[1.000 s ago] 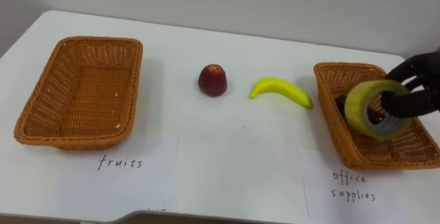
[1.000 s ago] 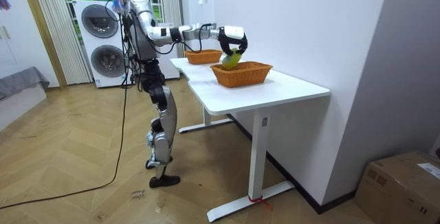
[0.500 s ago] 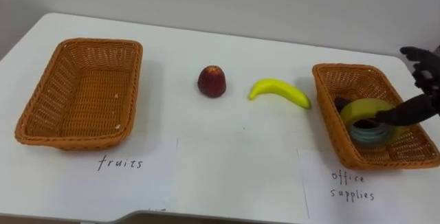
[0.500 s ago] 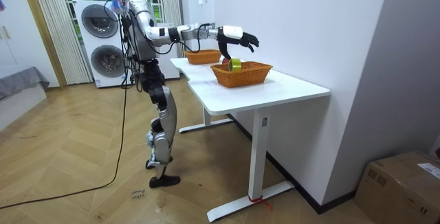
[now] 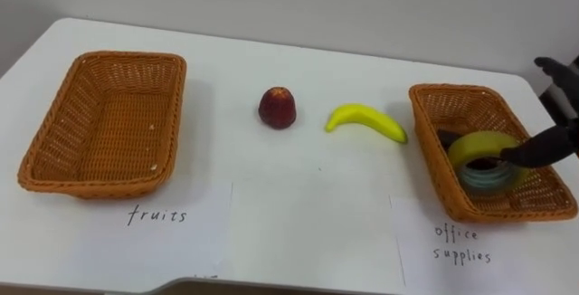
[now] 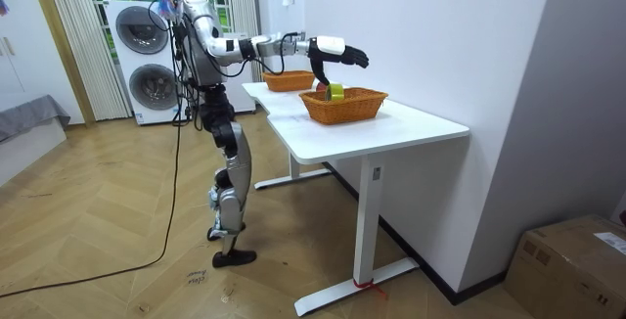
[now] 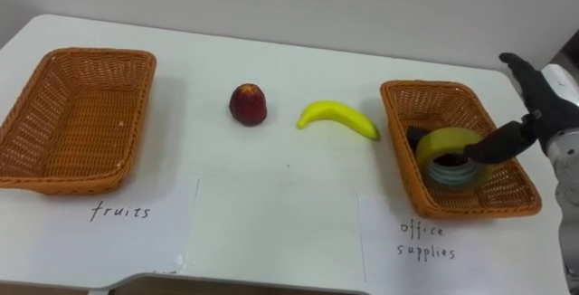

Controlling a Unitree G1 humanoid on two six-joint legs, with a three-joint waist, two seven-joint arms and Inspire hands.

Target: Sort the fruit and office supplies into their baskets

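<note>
Right hand [image 7: 541, 105] at right edge, fingers spread apart, thumb reaching to tape roll [image 7: 441, 141]. Roll lies in right basket [image 7: 396, 141]. Apple [image 7: 248, 104] and banana [image 7: 338, 118] at centre of table; left basket [image 7: 136, 105] at far left.

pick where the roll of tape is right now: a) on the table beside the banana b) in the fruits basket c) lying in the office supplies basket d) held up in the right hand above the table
c: the roll of tape lies inside the office supplies basket, and the right hand next to it has its fingers spread rather than curled round the roll.
</note>
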